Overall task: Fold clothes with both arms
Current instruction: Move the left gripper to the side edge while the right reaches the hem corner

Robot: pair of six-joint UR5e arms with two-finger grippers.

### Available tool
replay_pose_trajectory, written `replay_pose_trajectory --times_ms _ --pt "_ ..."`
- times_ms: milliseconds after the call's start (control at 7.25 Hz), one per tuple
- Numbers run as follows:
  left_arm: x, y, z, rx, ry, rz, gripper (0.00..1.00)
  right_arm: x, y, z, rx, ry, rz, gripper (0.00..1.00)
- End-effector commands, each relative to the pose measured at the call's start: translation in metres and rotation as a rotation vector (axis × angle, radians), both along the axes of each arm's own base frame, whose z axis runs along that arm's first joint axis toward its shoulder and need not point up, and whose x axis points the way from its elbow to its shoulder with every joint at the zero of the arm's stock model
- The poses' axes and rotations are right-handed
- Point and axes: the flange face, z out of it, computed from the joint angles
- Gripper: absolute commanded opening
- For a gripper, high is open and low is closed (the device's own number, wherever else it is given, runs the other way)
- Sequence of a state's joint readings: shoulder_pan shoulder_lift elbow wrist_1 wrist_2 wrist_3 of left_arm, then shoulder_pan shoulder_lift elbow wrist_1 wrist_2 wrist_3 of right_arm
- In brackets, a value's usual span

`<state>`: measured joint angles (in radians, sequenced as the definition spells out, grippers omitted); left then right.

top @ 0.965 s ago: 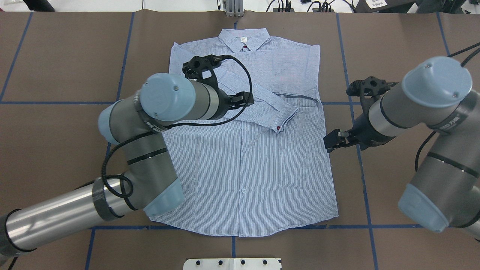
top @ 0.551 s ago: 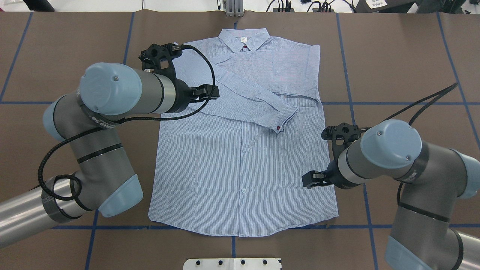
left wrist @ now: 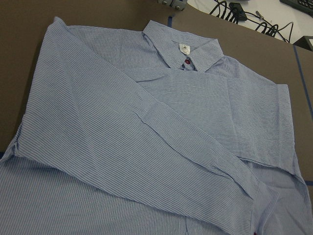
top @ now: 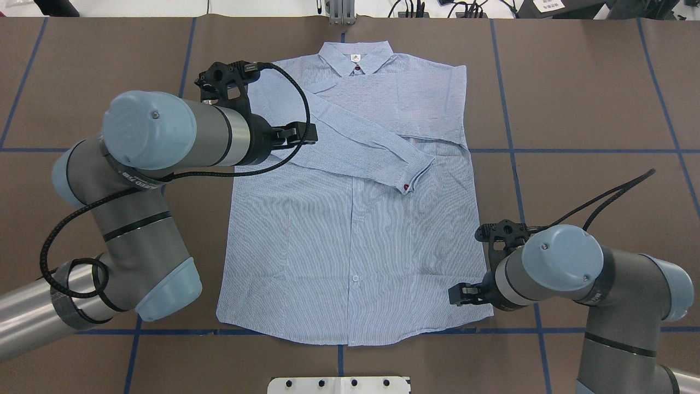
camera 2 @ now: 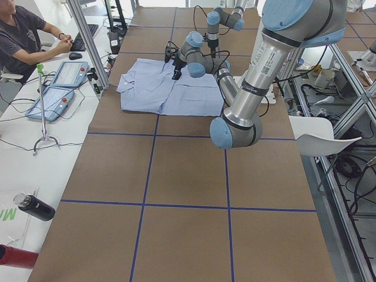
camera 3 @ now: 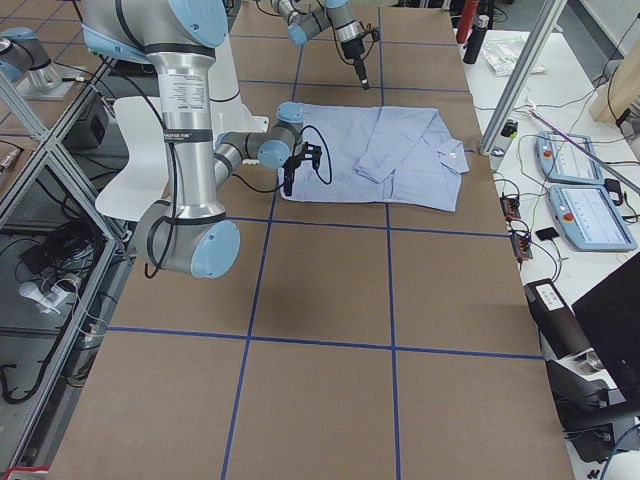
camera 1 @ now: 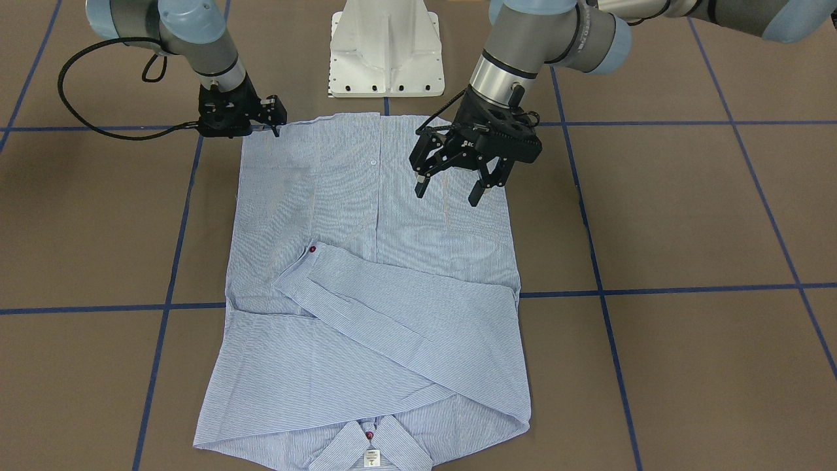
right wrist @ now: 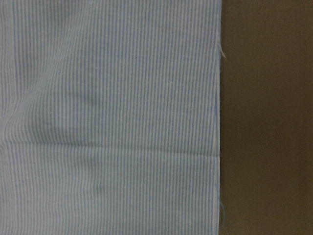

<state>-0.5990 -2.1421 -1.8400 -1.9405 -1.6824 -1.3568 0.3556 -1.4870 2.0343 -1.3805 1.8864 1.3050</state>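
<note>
The clothes are one light blue striped shirt [top: 355, 241] lying flat on the brown table, collar [top: 355, 54] at the far side. Both sleeves are folded across the chest, and one cuff with a red button [top: 404, 187] lies near the middle. My left gripper [camera 1: 446, 193] hangs open well above the shirt with nothing between its fingers; the overhead view shows the left gripper [top: 298, 134] over the left shoulder area. My right gripper [camera 1: 242, 131] sits low at the shirt's hem corner on my right, looks open, and in the overhead view the right gripper [top: 465, 298] overlaps that edge.
The white pedestal base [camera 1: 386, 46] stands just behind the hem. Blue tape lines [top: 514, 150] cross the table. In the left side view a person [camera 2: 23, 35] sits at a desk with control tablets [camera 2: 59, 88], and a white curved part of my stand is beside the table.
The right arm has swept back along the shirt's right edge to the hem corner. The left arm has pulled leftward from over the chest, leaving the folded sleeve lying on the shirt.
</note>
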Motion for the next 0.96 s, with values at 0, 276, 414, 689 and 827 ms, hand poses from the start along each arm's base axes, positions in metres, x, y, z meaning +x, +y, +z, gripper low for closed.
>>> replay_pose_trajectory --times_ms 0,276,414,689,827 --pt "0.0008 0.0011 0.0001 -0.002 0.001 0.000 1.00 0.0008 0.0021 0.0225 -0.007 -0.002 0.000 0.98" --pt "0.0011 0.0008 0.0034 -0.004 -0.003 0.000 1.00 -0.0028 0.0072 0.0223 -0.023 -0.002 -0.004 0.80" --pt "0.0022 0.0012 0.0040 -0.005 -0.004 0.002 1.00 -0.0036 0.0086 0.0223 -0.025 -0.002 -0.004 0.70" --pt "0.0017 0.0014 0.0043 -0.005 -0.005 0.001 1.00 -0.0038 0.0101 0.0214 -0.030 -0.005 -0.011 0.54" --pt "0.0018 0.0014 0.0045 -0.005 -0.006 0.000 1.00 -0.0039 0.0104 0.0215 -0.032 -0.005 -0.013 0.47"
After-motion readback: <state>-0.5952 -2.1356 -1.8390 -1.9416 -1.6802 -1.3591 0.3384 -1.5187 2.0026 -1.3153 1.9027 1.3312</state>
